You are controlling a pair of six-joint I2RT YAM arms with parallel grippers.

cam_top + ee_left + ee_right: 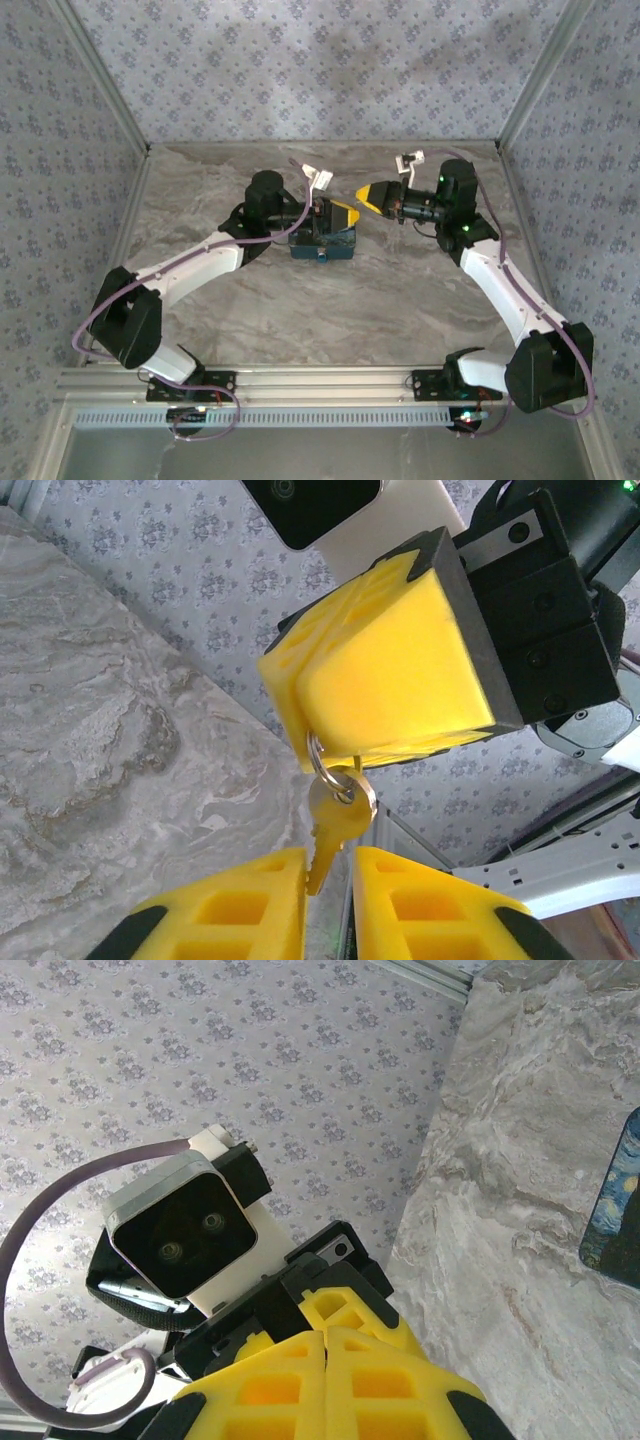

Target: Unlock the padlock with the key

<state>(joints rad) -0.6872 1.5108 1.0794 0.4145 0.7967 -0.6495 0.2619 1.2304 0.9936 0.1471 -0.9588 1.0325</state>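
Right gripper (pixel 300 720): fingers pressed flat together with no gap between the pads. From the left wrist camera I see them pinching a metal key ring (pixel 341 771) at the very tip, so this gripper is closed on the ring. The key (pixel 328 830), brass-coloured, hangs from that ring with its blade pointing sideways toward the left gripper, clear of the table. Left gripper (pixel 328 885): positioned roughly level with the right one, tips pointing sideways toward it, with the key blade sitting in the narrow slot between its two yellow fingers (pixel 250 900). The blade lies against the left-hand pad, and a thin sliver of daylight shows on the other side; I cannot tell whether the jaws are clamping the blade or merely bracketing it. From the overhead camera, both grippers nearly meet tip to tip above the far middle of the table (pixel 400 300), the left arm reaching in from the left and the right arm from the right. Just below the left gripper in that view, a blue patterned item (pixel 323 244) rests on the marble-look surface. Its edge is also visible from the right wrist camera, lying flat. I cannot tell from any view whether the padlock sits on it. The left arm's wrist camera housing (pixel 185 1235) and a purple cable (pixel 40 1250) stand behind the right fingers. Floral-patterned walls (pixel 300 60) enclose the table on three sides.
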